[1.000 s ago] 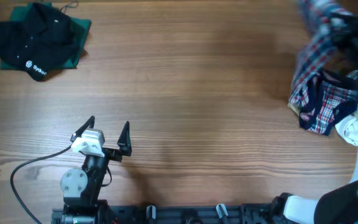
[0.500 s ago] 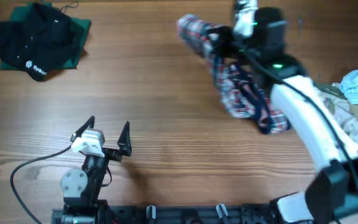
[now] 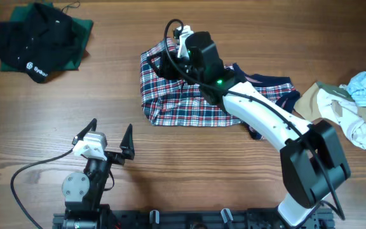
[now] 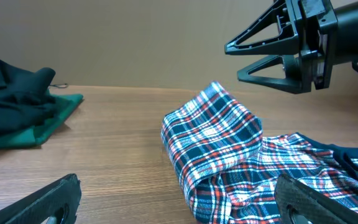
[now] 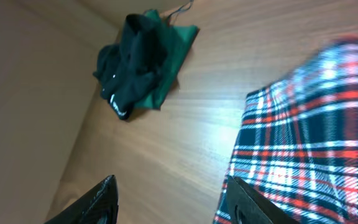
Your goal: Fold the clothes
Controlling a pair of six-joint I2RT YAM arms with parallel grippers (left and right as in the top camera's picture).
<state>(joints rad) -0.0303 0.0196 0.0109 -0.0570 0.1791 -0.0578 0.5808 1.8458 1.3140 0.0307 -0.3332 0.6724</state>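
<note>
– Where's the plaid (image 3: 183,105)?
– Lying on the bench (image 3: 234,178), centre, far side, just beneath the right tool (image 4: 233,61), spread and empty.
– Left tool (image 3: 112,124)?
– Near left, wide, empty.

Part of the plaid cloth (image 3: 176,105) is covered in the overhead view by the right arm (image 3: 259,117) lying across it. In the right wrist view the cloth is blurred and cut off at the right and bottom edges. Far left of the cloth, the white lettering (image 3: 35,70) on the black shirt (image 3: 40,38) is too small to be read.
</note>
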